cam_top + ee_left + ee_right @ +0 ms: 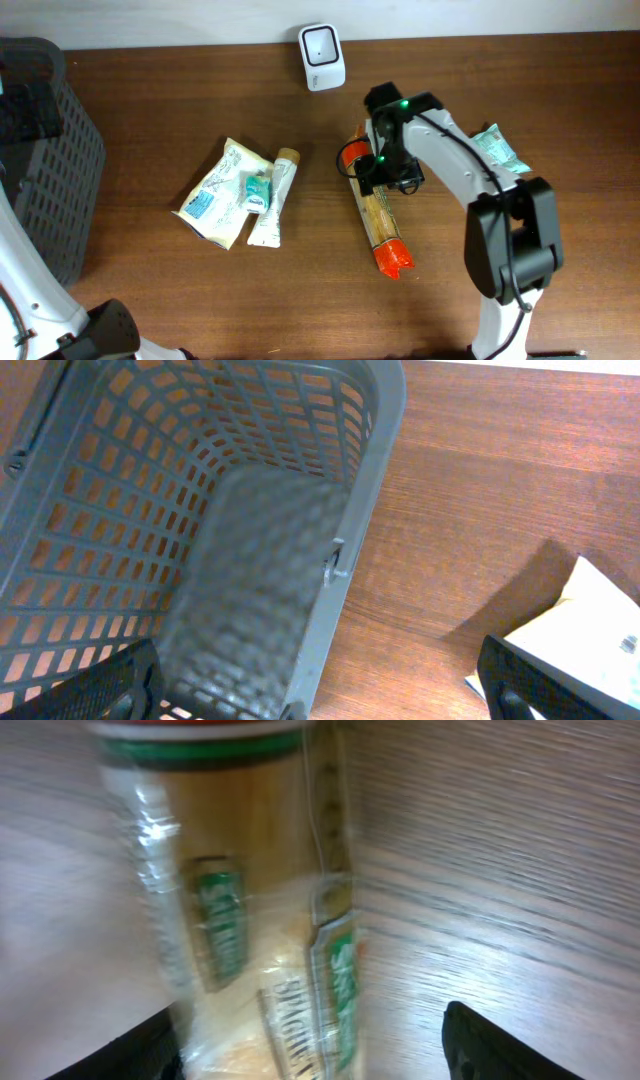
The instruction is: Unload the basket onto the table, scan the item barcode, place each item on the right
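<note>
A long clear spaghetti packet (380, 225) with red ends lies flat on the wooden table, and its barcode does not show. My right gripper (383, 168) hangs over its upper end. In the right wrist view the packet (260, 920) fills the left half, blurred. The right gripper (320, 1055) is open. The packet lies against the left finger (140, 1050), and bare wood separates it from the right finger (500, 1040). A white scanner (322, 55) stands at the table's back edge. My left gripper (320, 695) is open over the basket rim, holding nothing.
A dark grey mesh basket (55, 160) stands at the far left, and its wall (370, 490) fills the left part of the left wrist view. A white pouch (212, 192), a small teal box (258, 190) and a tube (272, 200) lie left of centre. A teal packet (500, 150) lies at the right.
</note>
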Controlling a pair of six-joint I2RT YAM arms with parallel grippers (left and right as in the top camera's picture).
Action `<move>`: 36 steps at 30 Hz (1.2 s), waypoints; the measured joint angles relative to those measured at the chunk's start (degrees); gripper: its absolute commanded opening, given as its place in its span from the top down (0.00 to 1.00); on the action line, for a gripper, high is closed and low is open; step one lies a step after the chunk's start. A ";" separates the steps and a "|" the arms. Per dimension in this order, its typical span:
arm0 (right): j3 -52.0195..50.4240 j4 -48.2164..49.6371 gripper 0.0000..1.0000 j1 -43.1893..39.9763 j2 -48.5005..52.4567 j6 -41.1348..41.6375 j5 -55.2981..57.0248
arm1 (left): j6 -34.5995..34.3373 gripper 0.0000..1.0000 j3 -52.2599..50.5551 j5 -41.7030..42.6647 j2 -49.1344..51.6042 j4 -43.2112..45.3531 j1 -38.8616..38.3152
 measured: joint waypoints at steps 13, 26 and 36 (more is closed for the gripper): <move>-18.91 9.55 0.20 -2.67 -11.93 -4.74 -10.73 | 0.00 0.01 0.00 0.00 0.00 0.00 0.00; -28.55 24.76 0.96 -1.88 -12.76 -2.01 -15.28 | 0.02 0.01 0.00 0.00 0.00 0.00 0.00; -11.89 12.37 0.96 -2.03 -19.02 -2.05 -25.44 | 0.02 0.01 0.00 0.00 0.00 0.02 0.00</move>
